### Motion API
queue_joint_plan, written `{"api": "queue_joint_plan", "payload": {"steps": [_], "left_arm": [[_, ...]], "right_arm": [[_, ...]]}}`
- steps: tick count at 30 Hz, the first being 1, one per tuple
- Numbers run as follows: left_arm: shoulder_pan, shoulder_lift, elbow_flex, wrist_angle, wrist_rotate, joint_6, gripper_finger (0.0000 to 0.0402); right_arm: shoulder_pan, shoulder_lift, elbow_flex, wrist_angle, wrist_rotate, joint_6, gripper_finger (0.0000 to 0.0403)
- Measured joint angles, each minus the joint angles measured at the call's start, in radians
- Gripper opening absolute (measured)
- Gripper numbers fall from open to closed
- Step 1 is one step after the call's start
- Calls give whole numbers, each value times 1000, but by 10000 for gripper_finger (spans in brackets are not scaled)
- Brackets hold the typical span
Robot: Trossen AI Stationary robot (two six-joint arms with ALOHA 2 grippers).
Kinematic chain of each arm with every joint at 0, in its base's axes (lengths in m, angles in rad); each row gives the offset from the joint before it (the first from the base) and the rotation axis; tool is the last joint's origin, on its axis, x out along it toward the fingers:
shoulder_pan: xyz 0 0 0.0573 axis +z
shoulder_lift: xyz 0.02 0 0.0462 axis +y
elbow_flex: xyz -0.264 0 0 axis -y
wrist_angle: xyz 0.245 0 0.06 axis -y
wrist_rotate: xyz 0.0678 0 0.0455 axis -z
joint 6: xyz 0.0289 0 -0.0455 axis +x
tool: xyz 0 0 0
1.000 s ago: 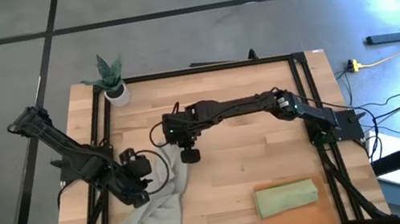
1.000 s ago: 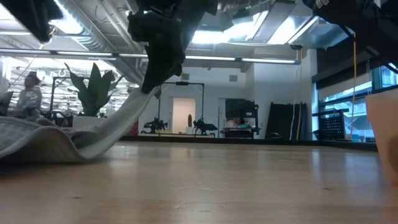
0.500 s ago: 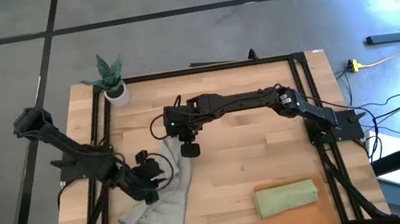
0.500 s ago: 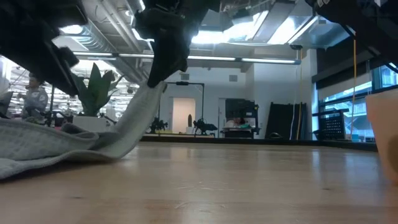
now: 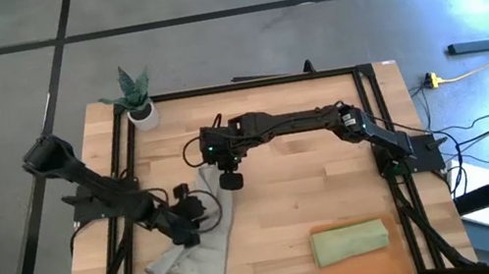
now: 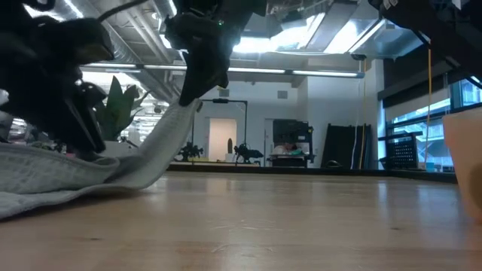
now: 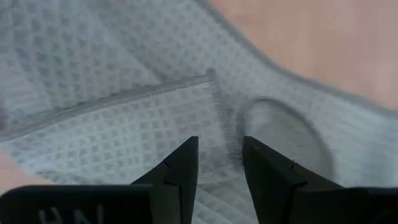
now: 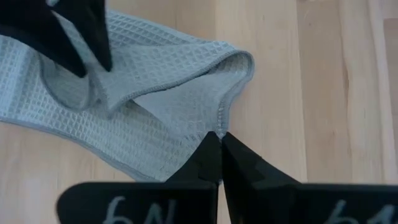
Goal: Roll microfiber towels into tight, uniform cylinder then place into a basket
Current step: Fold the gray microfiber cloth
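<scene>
pinching one edge of the grey towel [image 5: 196, 252] with your right end effector [image 5: 230, 181] clamped tight, you are lifting it off the desk [image 5: 324, 193] so the spread left end effector [image 5: 190, 228], hovering over the cloth and holding nothing, can straighten it; the green towel [image 5: 350, 242] is lying rolled in the basket [image 5: 404, 260].

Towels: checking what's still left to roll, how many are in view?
2. The grey towel lies crumpled at the table's front left, one edge lifted; the green towel sits rolled in the basket at front right.

My left pincer [image 5: 199, 207] is sliding rightward over the grey towel [image 5: 194, 250]; my right pincer [image 5: 230, 180] is lifting its corner farther back.
</scene>
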State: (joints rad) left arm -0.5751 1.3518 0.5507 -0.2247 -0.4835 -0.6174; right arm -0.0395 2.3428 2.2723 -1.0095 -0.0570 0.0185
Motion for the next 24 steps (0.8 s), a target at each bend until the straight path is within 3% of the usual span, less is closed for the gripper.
{"api": "queue_joint_plan", "payload": {"steps": [20, 24], "left_arm": [[8, 69, 1, -69, -23, -85, 115], [8, 69, 1, -74, -21, -89, 92]], "right_arm": [[0, 0, 0, 3, 0, -1, 7], [0, 0, 0, 3, 0, -1, 7]]}}
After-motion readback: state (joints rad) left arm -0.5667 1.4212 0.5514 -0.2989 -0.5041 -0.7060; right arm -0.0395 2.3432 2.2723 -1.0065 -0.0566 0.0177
